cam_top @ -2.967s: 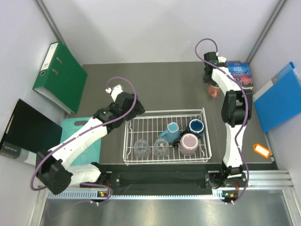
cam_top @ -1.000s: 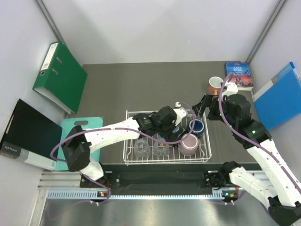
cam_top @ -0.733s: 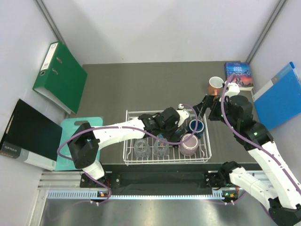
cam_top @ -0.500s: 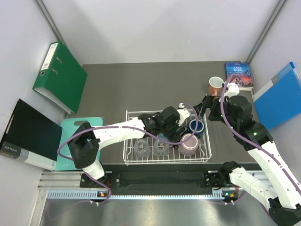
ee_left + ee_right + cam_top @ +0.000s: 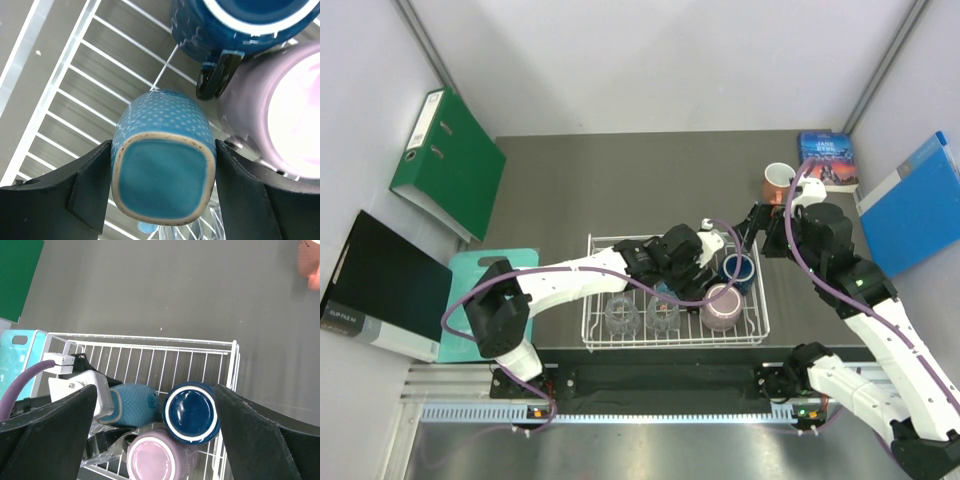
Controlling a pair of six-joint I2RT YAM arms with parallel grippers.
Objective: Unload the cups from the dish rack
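— Item: light blue mug (image 5: 160,130). Location?
— In the dish rack (image 5: 150,337), lying on its side, base towards the left wrist camera. The left gripper (image 5: 163,175) has one finger against each flank and is clamped on it.
— Neighbours?
— Dark navy mug (image 5: 191,412) and mauve-pink mug (image 5: 152,459), both upside down, just beside it at the rack's right end.
— Right gripper (image 5: 154,390)?
— Jaws spread wide, holding nothing, above the rack's far right corner. The dark navy mug sits below, between its fingers.
— Outside the rack?
— Orange mug (image 5: 778,181), on the table (image 5: 620,180) near the book (image 5: 828,158).

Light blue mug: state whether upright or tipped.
Tipped: the light blue mug lies on its side in the dish rack, base toward the left wrist camera.
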